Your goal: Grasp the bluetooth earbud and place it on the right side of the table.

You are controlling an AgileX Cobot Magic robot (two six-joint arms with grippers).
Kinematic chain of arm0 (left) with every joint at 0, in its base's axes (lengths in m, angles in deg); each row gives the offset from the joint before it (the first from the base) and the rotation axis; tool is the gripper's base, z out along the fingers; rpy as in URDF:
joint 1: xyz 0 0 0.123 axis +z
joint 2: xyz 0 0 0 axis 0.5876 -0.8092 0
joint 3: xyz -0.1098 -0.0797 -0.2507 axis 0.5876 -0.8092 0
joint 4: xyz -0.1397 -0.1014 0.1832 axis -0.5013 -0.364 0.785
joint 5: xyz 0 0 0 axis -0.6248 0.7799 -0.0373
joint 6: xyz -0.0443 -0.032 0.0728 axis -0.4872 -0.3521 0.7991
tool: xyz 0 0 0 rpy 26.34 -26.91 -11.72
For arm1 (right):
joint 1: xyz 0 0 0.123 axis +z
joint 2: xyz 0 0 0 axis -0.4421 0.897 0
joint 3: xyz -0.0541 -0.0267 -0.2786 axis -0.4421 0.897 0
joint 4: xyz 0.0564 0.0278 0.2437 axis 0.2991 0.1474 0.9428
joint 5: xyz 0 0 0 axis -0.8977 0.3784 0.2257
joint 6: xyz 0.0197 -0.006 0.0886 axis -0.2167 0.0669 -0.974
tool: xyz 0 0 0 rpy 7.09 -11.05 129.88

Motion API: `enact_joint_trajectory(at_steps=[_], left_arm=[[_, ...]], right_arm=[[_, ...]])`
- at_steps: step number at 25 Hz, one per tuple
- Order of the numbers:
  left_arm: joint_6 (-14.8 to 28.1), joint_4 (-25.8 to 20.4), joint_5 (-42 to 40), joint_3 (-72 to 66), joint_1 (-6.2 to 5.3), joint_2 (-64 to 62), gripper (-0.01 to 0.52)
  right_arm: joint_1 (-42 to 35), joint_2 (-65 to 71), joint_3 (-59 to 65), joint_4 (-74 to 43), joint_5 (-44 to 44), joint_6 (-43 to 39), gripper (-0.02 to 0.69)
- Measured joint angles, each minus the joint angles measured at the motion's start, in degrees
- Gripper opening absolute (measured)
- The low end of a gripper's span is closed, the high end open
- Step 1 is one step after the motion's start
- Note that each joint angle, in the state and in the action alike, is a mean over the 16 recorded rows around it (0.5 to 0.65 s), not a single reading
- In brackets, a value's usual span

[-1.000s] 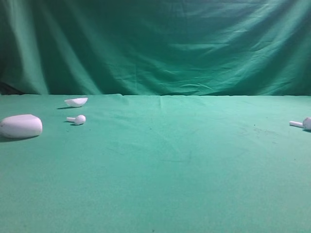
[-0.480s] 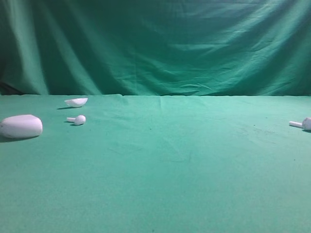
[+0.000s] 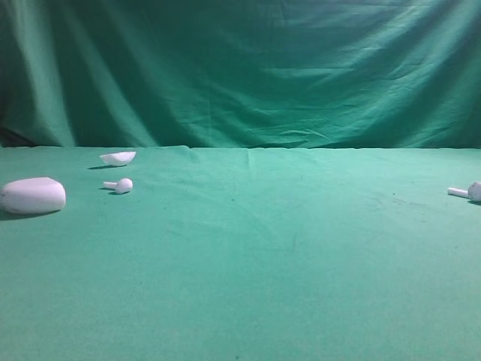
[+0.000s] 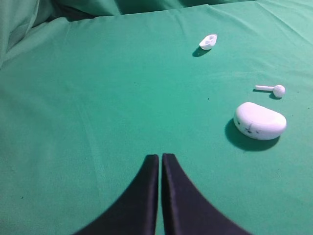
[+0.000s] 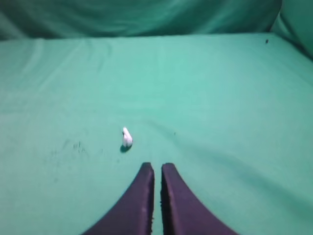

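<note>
The bluetooth earbud (image 3: pixel 470 192), tiny and white, lies on the green table (image 3: pixel 301 263) at its far right edge, stem pointing left. It is too small to show a dark speck. It also shows in the right wrist view (image 5: pixel 126 137), just ahead and left of my right gripper (image 5: pixel 156 165), which is shut and empty. A twin white earbud (image 3: pixel 120 185) lies at the left, also in the left wrist view (image 4: pixel 274 89). My left gripper (image 4: pixel 160 155) is shut and empty, well short of it. Neither gripper shows in the high view.
A white oval case (image 3: pixel 32 195) lies at the far left, seen too in the left wrist view (image 4: pixel 259 121). A small white shell-like piece (image 3: pixel 118 158) lies behind the left earbud. The green cloth backdrop (image 3: pixel 240 75) rises at the table's back.
</note>
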Motion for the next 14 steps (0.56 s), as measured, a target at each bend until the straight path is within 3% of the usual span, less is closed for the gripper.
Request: enact_joint_trajectory(at_steps=[14], left_arm=[[0.0,0.0,0.0,0.0,0.0,0.0,0.0]], right_arm=[[-0.2,0.0,0.2,0.2,3.2,-0.2,0.05]])
